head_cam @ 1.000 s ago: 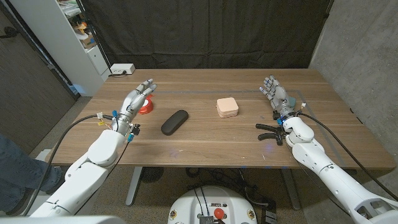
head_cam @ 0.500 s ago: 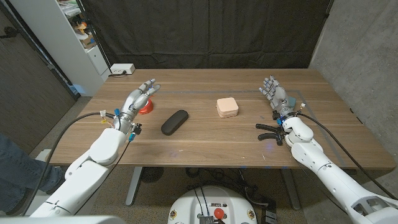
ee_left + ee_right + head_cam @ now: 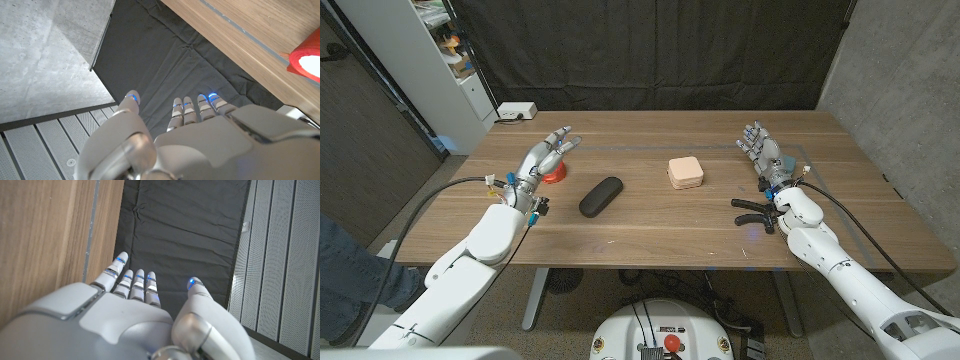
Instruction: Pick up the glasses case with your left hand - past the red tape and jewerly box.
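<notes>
left of centre in the head view, the left hand [image 3: 544, 160] is seen raised over the table [image 3: 650, 225] with fingers spread and nothing held, just in front of the red tape [image 3: 553, 175]. the glasses case [image 3: 601, 196] is found right of that hand, dark and lying slantwise, apart from it. the jewelry box [image 3: 685, 171] is placed further right, near the middle. at the right side, the right hand [image 3: 761, 150] is held with fingers apart, empty.
</notes>
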